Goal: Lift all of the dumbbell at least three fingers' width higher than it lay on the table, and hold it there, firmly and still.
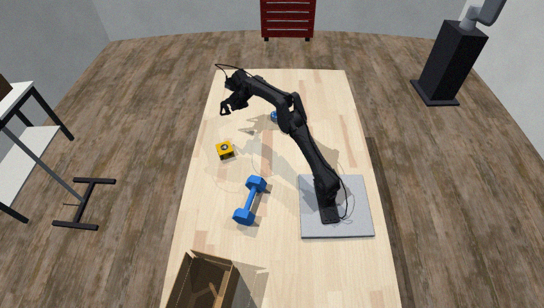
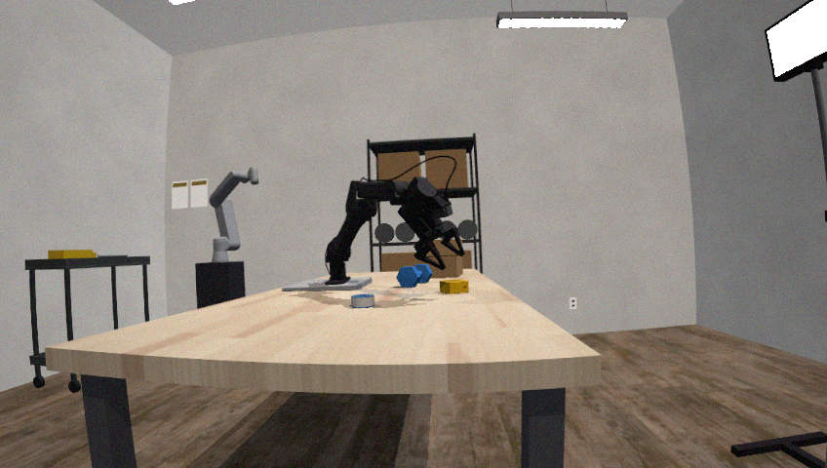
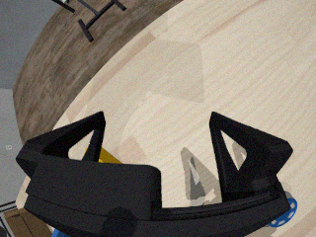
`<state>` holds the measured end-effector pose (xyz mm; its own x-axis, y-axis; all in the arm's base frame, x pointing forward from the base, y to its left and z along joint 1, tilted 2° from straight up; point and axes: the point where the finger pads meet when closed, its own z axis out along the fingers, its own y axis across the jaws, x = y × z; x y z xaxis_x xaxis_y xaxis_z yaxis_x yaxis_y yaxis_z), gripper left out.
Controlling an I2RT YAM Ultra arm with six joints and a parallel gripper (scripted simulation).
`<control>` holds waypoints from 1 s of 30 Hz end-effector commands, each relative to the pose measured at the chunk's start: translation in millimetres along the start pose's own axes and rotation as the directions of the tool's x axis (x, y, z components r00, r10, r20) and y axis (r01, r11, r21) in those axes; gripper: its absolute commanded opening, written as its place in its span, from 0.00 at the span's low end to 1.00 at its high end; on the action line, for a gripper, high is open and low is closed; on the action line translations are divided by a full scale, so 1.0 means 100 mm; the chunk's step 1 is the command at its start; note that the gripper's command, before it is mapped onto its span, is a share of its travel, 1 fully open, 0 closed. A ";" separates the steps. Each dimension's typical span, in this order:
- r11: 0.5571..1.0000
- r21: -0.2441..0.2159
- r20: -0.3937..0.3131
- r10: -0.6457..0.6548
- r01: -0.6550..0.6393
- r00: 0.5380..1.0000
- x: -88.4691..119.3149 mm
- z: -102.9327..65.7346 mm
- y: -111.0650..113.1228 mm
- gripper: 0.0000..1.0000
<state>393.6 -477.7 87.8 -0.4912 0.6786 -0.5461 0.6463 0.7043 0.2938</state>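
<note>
Black and angular, the gripper (image 1: 226,108) hung in the air above the far left part of the pale wooden table (image 1: 305,259), its two fingers spread nearly as wide as they go and holding nothing. In the wrist view the fingers framed only bare wood, and the gripper body hid most of what lay below it: a sliver of the yellow block (image 3: 106,155) showed behind one finger, and a small blue patch at the bottom edge was too cut off to name. A blue-rimmed disc (image 3: 285,215) peeked out at the lower right; from above, the arm (image 1: 305,141) covered most of that disc.

The blue dumbbell (image 1: 249,199) lay flat on the table, well apart from the gripper, nearer the arm's grey base plate (image 1: 362,224) than the yellow block (image 1: 224,149) was. The block sat between gripper and dumbbell. Open wood surrounded the dumbbell on every side. The gripper hovered close to the table's left edge. An open cardboard box (image 1: 202,280) at the near end was cut off by the bottom of the top view.
</note>
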 end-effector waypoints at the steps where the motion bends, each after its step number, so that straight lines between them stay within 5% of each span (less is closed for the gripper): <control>1: 1.000 -0.002 0.033 -0.017 0.017 0.999 -0.12 -0.11 0.06 1.00; 6: 0.999 -0.002 0.001 -0.054 0.054 0.999 -0.04 -0.12 0.21 1.00; 10: 0.979 -0.022 -0.066 -0.202 0.201 0.977 0.17 -0.12 0.64 1.00; 19: 0.925 -0.059 -0.125 -0.381 0.376 0.916 0.43 -0.16 1.11 1.00; 21: 0.871 -0.097 -0.172 -0.491 0.481 0.854 0.67 -0.22 1.39 1.00; 30: 0.692 -0.203 -0.236 -0.721 0.693 0.652 1.22 -0.40 1.95 1.00</control>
<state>438.9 -270.6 80.4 -0.9231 0.1256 -0.3636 0.1088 0.9918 0.0665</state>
